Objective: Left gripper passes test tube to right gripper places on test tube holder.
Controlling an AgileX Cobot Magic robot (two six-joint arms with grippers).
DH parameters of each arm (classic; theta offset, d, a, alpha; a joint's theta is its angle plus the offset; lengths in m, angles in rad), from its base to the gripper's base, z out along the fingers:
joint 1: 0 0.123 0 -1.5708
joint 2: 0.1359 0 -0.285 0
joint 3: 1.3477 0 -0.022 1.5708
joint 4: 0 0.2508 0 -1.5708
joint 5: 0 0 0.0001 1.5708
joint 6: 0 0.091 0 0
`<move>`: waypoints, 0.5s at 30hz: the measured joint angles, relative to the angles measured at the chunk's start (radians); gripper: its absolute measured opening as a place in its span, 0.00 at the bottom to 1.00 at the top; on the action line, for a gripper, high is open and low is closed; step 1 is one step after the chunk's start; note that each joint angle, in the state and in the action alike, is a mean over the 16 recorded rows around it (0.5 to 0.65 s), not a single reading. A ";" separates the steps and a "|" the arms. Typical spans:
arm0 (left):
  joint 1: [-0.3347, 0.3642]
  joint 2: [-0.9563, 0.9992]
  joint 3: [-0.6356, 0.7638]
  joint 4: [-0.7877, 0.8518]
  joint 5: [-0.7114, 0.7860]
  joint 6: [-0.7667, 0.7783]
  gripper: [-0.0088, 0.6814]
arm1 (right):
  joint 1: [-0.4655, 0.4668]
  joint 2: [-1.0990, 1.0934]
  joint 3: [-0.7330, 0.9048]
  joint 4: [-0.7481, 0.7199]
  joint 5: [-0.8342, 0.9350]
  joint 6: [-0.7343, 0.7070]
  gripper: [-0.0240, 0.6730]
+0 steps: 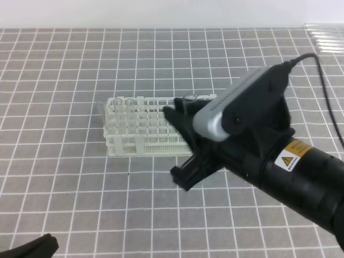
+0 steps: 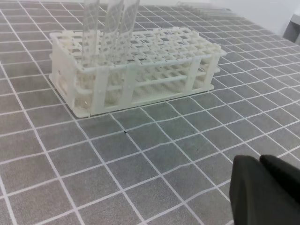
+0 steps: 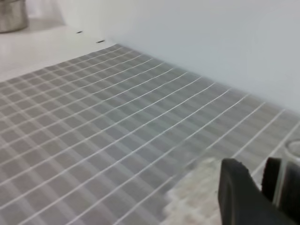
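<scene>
Test tube holder (image 1: 141, 134) mid-tabletop (image 1: 64, 177), tubes (image 2: 110, 26) standing in its left end, right gripper (image 1: 181, 144) over its right end.

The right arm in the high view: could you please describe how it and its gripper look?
The right gripper is black with angular jaws. A silver-grey oblong housing sits on top, a thin black cable runs off behind, and the thick black arm bears a yellow warning-triangle label.

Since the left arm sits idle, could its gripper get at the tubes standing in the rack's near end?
Probably yes: the left gripper is shut and clear of the rack; only open mat lies before the standing tubes.
</scene>
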 joint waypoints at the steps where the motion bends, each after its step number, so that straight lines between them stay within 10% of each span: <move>1: 0.000 0.000 0.000 0.000 0.000 0.000 0.01 | -0.005 0.007 0.006 -0.030 -0.034 0.022 0.16; 15: 0.000 -0.001 -0.001 -0.001 0.003 0.000 0.01 | -0.138 0.304 -0.067 -0.436 -0.490 0.423 0.16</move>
